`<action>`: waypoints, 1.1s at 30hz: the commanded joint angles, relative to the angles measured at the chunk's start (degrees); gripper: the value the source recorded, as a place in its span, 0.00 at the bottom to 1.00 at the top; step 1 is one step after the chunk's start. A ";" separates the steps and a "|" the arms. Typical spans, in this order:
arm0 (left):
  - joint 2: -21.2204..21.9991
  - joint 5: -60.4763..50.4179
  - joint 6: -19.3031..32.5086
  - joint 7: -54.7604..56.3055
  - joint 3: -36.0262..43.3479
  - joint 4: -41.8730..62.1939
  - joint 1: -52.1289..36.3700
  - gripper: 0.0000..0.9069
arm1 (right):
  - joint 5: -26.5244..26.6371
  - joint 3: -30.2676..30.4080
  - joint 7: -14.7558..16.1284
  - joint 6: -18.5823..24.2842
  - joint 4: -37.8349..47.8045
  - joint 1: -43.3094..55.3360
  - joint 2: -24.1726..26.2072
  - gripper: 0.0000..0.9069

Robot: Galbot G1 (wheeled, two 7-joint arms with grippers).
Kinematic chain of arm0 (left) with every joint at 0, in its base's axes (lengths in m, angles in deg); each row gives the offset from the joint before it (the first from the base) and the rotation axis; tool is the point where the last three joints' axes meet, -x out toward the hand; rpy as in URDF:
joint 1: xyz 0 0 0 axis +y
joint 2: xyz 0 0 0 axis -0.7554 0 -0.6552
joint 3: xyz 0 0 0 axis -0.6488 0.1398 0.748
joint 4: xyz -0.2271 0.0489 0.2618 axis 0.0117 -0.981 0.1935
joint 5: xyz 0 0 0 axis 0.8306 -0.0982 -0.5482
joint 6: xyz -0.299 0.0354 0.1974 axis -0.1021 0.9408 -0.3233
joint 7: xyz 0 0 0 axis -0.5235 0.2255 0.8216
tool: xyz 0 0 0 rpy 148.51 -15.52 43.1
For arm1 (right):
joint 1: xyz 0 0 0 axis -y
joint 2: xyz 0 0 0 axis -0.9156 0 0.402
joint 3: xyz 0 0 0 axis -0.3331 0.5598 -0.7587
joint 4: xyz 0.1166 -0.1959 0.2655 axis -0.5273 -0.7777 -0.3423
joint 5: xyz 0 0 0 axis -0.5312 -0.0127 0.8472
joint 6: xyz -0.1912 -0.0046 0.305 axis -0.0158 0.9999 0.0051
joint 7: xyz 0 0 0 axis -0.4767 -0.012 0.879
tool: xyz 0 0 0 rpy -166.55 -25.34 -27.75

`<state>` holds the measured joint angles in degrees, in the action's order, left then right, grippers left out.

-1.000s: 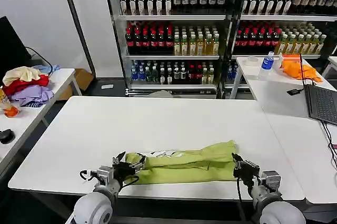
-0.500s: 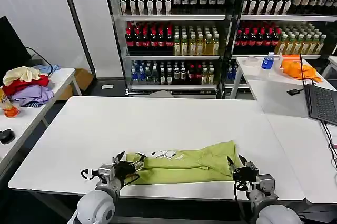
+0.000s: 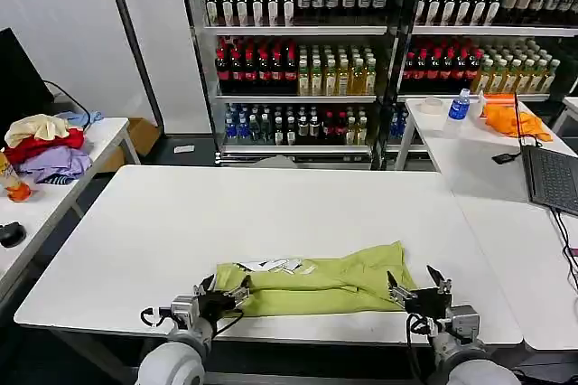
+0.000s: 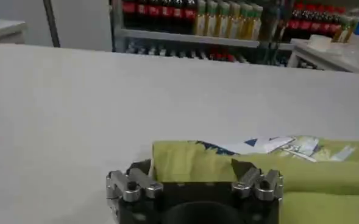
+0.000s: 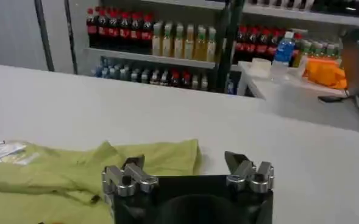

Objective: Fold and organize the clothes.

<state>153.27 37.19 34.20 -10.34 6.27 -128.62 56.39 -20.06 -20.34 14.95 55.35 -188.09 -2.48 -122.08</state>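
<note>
The lime T-shirt (image 3: 316, 277) lies bunched near the tabletop's (image 3: 271, 213) front edge, its long axis running along that edge. Each end has a spread, empty gripper: left gripper (image 3: 226, 295) at one end, right gripper (image 3: 417, 282) just off the other

One lime T-shirt (image 3: 316, 278) lies near the front edge of the middle white table (image 3: 271, 213). Two grippers are at that edge: the left gripper (image 3: 223, 295) and the right gripper (image 3: 417, 282). There are three tables in all, one heap of garments (image 3: 45, 145), one orange cloth (image 3: 510, 118), one laptop (image 3: 553, 177), and one blue-capped bottle (image 3: 459, 107).
</note>
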 commanded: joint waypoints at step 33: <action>-5.80 14.02 0.53 -1.59 -16.40 0.29 2.01 0.02 | 1.10 -1.29 -0.28 0.80 -2.54 -0.03 0.80 1.00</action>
<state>153.71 44.00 34.85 -11.57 -1.07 -129.74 59.80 -19.16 -21.61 14.71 56.13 -190.72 -3.30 -121.35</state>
